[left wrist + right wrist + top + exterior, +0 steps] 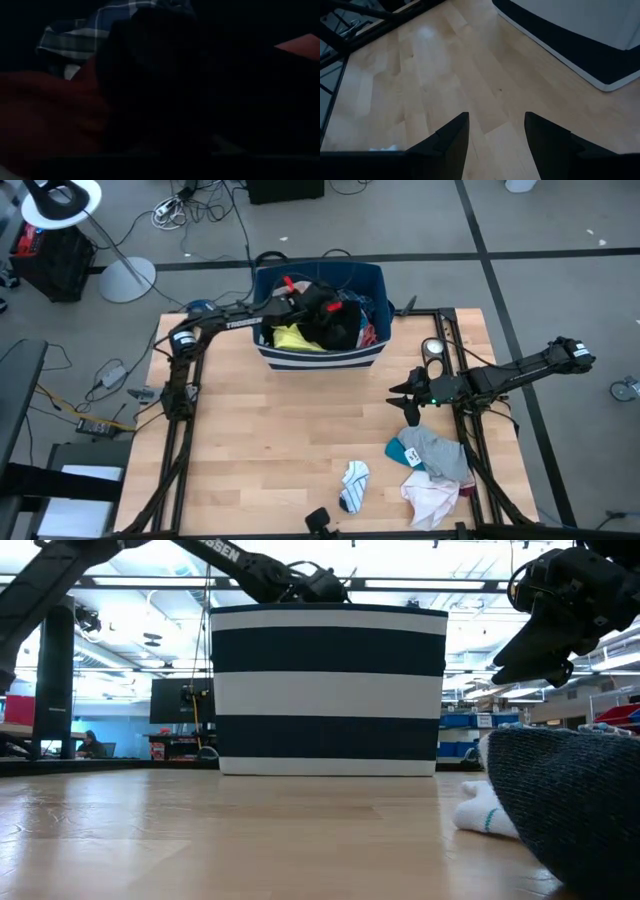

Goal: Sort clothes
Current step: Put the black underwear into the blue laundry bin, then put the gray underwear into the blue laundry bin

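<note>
The navy and white striped bin [320, 358] stands at the table's far middle and holds clothes: a yellow piece [293, 337], a black one [338, 327] and blue plaid [373, 308]. My left gripper [322, 306] reaches down into the bin, onto the black garment; its wrist view shows only dark cloth [165, 75], red cloth [45, 110] and plaid [85, 35] up close. My right gripper [495, 135] hangs open above bare wood at the table's right. Near it lie a grey garment [442, 452], a teal piece [404, 450], a pink-white piece [432, 496] and a white sock [354, 480].
The bin [330, 690] fills the middle of the low view, with a white sock [485, 812] close to the camera on the right. Bare wood lies on the table's left half and in front of the bin.
</note>
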Motion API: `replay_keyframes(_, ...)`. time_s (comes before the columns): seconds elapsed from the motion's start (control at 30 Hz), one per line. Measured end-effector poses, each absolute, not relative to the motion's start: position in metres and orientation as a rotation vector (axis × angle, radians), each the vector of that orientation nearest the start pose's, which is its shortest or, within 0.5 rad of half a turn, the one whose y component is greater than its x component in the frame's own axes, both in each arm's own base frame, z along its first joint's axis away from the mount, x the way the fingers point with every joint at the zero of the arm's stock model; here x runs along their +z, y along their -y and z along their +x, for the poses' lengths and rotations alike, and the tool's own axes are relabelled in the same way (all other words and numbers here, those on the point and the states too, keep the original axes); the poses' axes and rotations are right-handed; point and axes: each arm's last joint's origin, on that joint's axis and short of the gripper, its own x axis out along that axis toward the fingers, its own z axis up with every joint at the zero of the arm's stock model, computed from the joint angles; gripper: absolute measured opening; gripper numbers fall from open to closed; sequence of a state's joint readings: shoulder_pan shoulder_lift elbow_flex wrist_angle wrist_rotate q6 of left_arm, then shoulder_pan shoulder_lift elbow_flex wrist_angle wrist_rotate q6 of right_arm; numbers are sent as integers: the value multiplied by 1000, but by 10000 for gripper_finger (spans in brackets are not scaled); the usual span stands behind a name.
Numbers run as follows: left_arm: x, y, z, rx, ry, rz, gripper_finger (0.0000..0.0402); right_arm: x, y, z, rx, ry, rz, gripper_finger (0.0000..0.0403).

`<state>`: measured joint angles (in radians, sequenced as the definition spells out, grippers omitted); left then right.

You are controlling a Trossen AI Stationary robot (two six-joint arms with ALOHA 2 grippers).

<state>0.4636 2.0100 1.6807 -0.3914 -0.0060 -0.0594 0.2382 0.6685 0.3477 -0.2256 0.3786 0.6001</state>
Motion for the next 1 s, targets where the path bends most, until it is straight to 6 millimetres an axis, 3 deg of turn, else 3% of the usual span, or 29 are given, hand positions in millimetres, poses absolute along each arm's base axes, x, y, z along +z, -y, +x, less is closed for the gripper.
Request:
replay_keyframes(0.13,259,-206,406,460,-684,-242,81,198,-24,144,-287,-461,419,192)
replay_keyframes(0.23,273,-205,404,464,-680,-239,104,198,-24,144,-286,-461,417,192)
replay_keyframes(0.47,335,-198,396,482,-728,-283,115,198,-24,144,-289,-460,417,192)
replay_keyframes(0.63,370,-177,390,456,-771,-267,115,198,-23,144,-297,-456,415,192)
replay_keyframes(0.73,381,-161,388,446,-796,-233,115,197,-23,143,-298,-460,414,192)
replay_keyframes(1.0,413,-104,375,326,-730,-111,115,196,-23,142,-306,-479,415,192)
